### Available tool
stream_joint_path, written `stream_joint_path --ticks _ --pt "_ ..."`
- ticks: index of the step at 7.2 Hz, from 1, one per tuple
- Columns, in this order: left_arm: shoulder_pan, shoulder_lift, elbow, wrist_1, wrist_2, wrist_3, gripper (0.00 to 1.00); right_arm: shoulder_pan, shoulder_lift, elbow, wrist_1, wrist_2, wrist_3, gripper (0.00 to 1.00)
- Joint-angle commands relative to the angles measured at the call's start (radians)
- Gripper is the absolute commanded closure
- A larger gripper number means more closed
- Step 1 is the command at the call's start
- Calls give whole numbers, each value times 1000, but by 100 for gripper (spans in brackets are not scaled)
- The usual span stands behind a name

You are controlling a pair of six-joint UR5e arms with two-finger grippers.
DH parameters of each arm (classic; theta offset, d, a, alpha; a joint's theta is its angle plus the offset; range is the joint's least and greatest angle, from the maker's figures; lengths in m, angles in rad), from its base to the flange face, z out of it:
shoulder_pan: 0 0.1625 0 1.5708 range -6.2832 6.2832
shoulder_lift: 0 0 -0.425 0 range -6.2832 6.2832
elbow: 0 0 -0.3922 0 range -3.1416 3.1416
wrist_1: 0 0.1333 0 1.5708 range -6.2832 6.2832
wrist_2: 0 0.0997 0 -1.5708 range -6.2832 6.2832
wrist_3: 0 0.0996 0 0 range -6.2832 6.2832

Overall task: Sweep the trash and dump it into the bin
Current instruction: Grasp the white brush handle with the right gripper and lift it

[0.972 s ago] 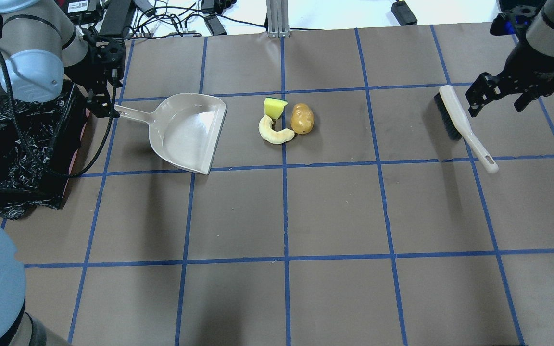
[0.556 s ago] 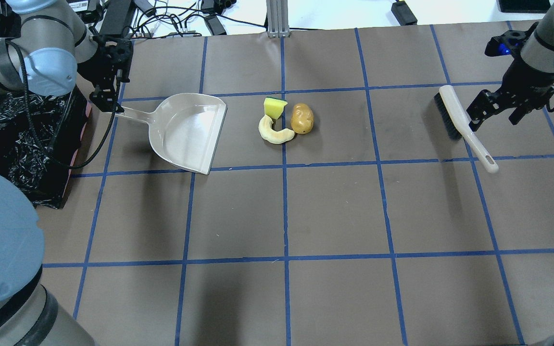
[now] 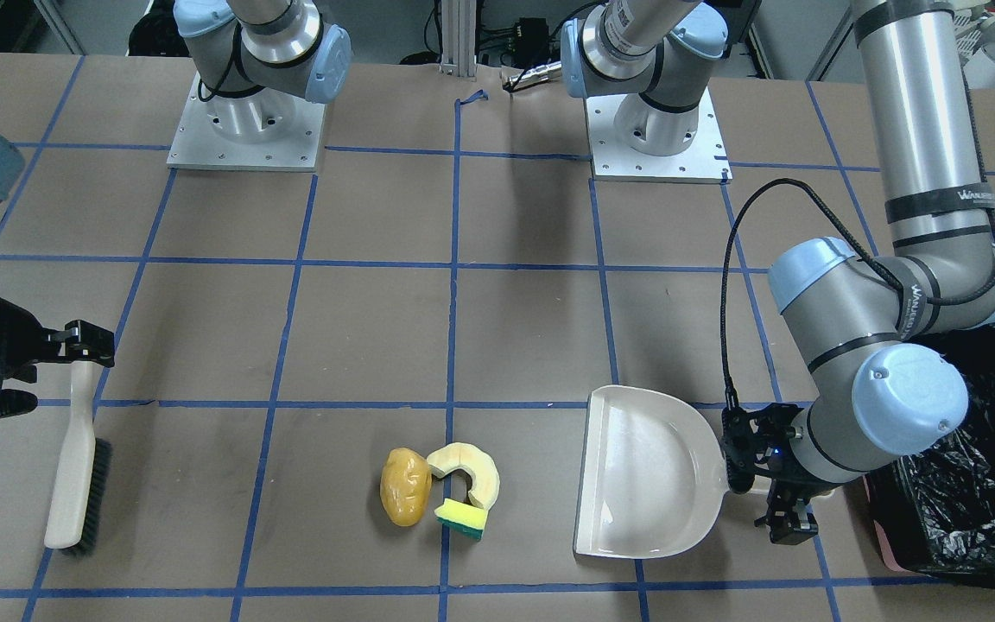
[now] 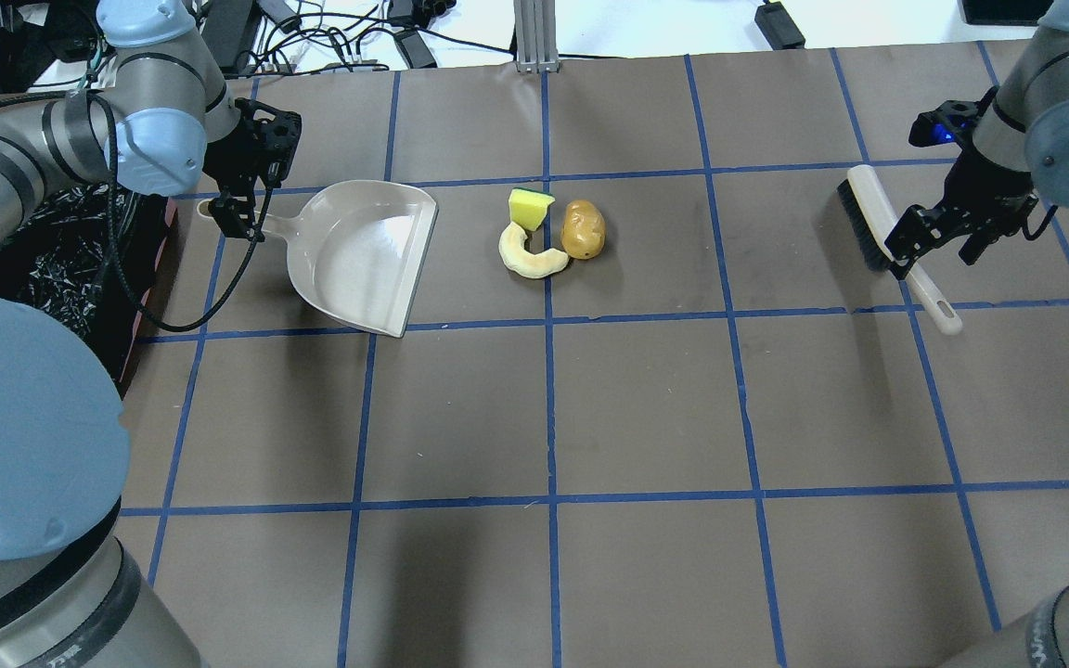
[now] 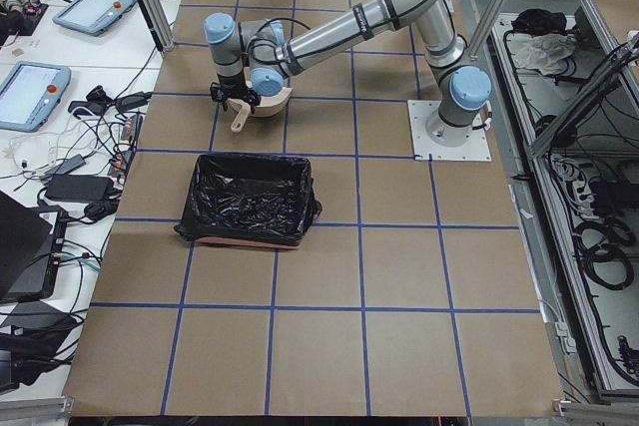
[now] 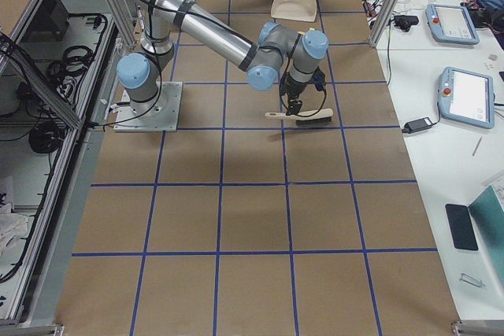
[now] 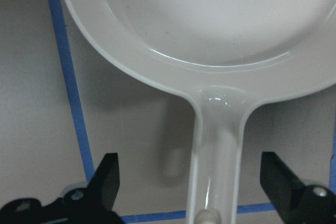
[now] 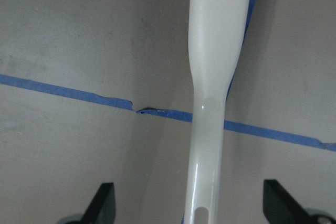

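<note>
Overhead exterior: on the surface (image 4: 646,408) the cream curve (image 4: 529,255), sponge (image 4: 531,207) and potato lump (image 4: 583,228) cluster between dustpan (image 4: 358,255) and brush (image 4: 878,227). The bin (image 4: 61,269) lies far left, half hidden under the left arm. Left end effector (image 4: 239,220) hovers above the dustpan handle and right end effector (image 4: 935,246) the brush handle, both released. A second ago each stood clear of its handle.

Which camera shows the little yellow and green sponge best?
The exterior front-facing view: the sponge sits near, both its layers clear. The overhead exterior view shows mostly its yellow top. The side and wrist views do not show it.
</note>
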Motion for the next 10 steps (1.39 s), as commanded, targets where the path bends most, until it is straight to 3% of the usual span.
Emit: stream_joint_path --ticks 1,2,4,5,7,8,9,10 --pt "0 2 -6 -33 7 2 6 1 15 63 -72 -21 0 3" --pt "5 0 -9 -36 9 7 5 0 15 71 -73 -36 0 10" --pt "11 6 -12 -30 68 11 5 0 17 84 -73 -38 3 11" --pt "16 -3 -17 -31 66 10 5 -6 15 86 -68 -38 3 18" --pt "17 -1 -25 -27 64 11 5 -17 15 88 -65 -40 4 18" --pt "17 -1 -25 -24 64 18 9 -17 14 86 -65 -38 4 19" --pt "19 3 -25 -22 64 21 20 -17 12 85 -71 -37 7 28" --pt "17 3 -26 -22 63 37 32 -17 8 84 -71 -37 15 28"
